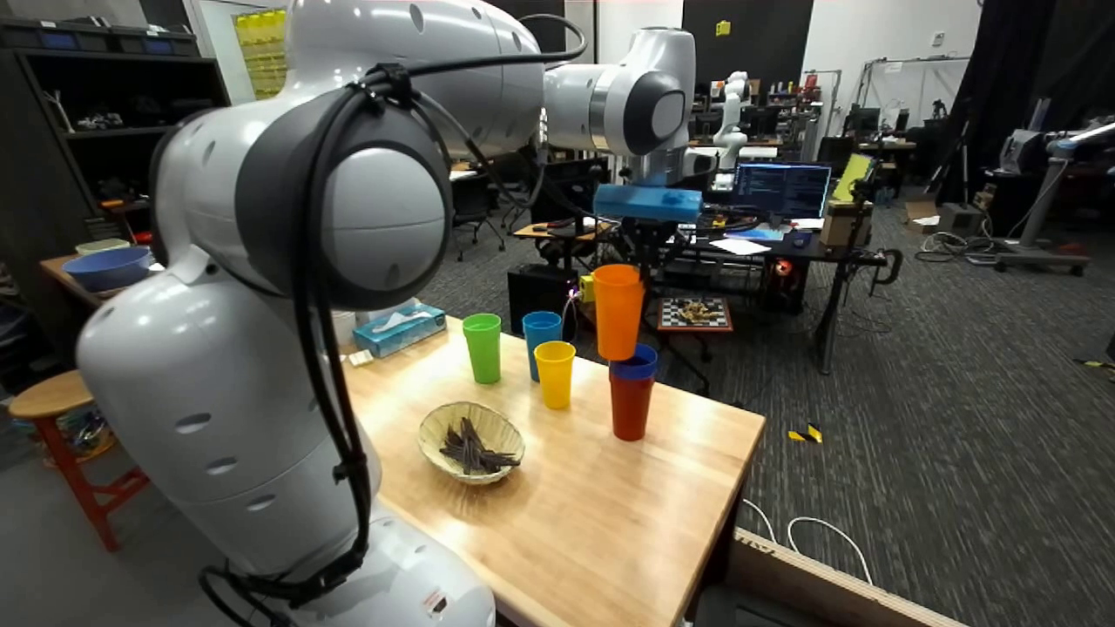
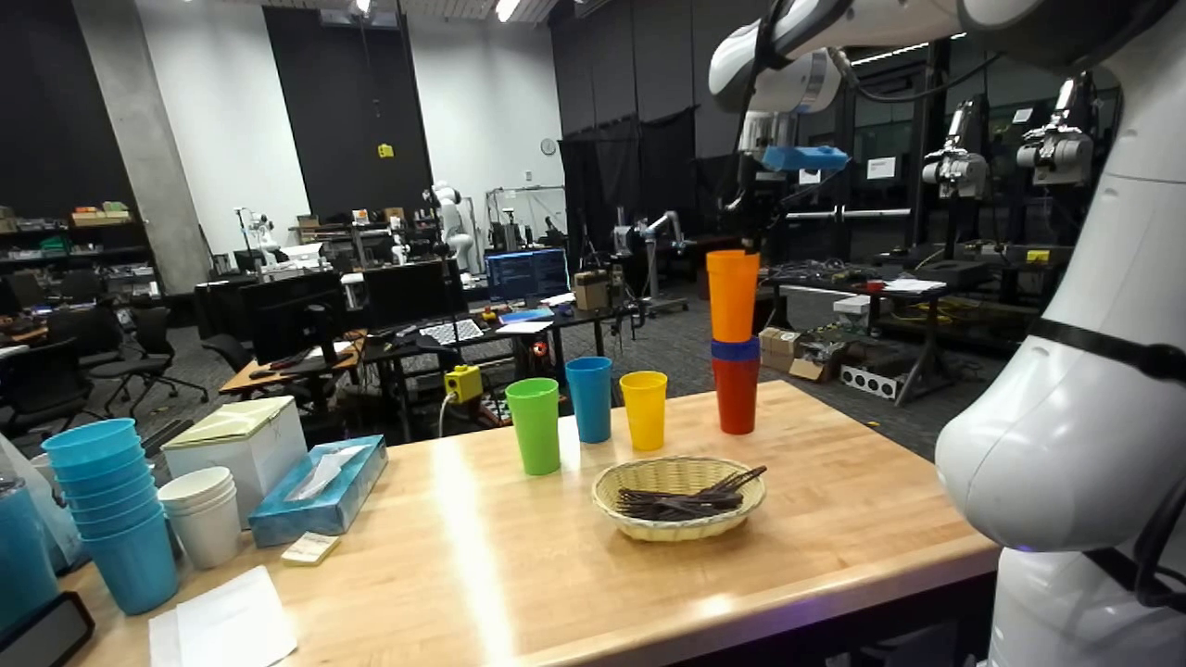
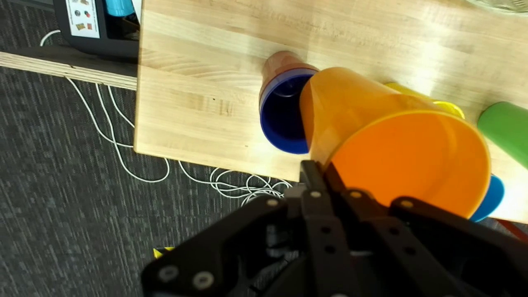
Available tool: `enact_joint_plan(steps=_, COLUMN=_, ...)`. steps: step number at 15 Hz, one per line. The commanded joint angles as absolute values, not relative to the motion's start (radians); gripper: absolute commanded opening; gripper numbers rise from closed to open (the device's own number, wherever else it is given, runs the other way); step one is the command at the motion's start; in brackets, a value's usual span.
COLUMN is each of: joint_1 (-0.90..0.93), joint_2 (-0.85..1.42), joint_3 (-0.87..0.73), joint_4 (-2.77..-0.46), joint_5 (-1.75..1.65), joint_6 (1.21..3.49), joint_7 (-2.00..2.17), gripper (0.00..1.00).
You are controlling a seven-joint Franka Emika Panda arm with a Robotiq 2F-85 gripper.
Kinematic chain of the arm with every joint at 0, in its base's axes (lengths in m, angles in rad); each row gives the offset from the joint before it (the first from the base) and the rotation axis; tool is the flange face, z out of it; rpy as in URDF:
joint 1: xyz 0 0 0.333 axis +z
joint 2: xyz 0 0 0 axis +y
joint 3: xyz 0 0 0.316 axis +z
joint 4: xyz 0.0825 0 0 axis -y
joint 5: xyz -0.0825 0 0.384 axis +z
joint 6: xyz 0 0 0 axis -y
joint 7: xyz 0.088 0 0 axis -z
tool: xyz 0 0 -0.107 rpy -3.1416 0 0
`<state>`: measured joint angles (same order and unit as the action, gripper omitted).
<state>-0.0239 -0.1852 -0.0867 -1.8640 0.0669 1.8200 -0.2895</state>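
Hand (image 3: 324, 171) closed on the orange tumbler (image 1: 617, 315), pinching its wall at the rim. Tumbler held above the desk (image 2: 556, 584), mouth up, close to upright. In both exterior views its base shows at the rim of a dark blue cup (image 3: 284, 123), itself nested in a red tumbler (image 1: 631, 414) with the blue band standing proud. From the wrist, orange overlaps one side of the blue mouth. Whether the two touch: cannot tell.

Standing near, all upright: yellow tumbler (image 2: 646, 412), nearest the red; blue tumbler (image 2: 590, 398) just beside it; green tumbler (image 2: 535, 431) past that. In an exterior view a shallow wicker basket (image 2: 672, 531) lies in front of the cups, dark brown forks (image 2: 686, 503) heaped inside. Well apart, far end: blue tissue box (image 2: 315, 508), nested white cups (image 2: 206, 523), taller stack of light blue cups (image 2: 130, 556).
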Motion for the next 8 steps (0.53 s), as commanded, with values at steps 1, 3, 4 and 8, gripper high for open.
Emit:
enact_joint_plan(steps=1, joint_1=-0.031, joint_2=-0.185, joint_3=-0.097, joint_4=-1.84, joint_5=0.085, joint_6=1.821, joint_7=-0.304, gripper=0.01)
enact_joint_plan(steps=3, joint_1=-0.034, joint_2=-0.17, joint_3=-0.104, joint_4=-1.829, joint_5=0.09, joint_6=1.827, joint_7=-0.306, gripper=0.01)
enact_joint_plan(steps=4, joint_1=-0.036, joint_2=-0.164, joint_3=-0.108, joint_4=-1.824, joint_5=0.094, joint_6=1.827, joint_7=-0.308, gripper=0.01)
enact_joint_plan(steps=8, joint_1=-0.041, joint_2=-0.133, joint_3=-0.117, joint_4=-1.807, joint_5=0.108, joint_6=1.828, joint_7=-0.313, gripper=0.01)
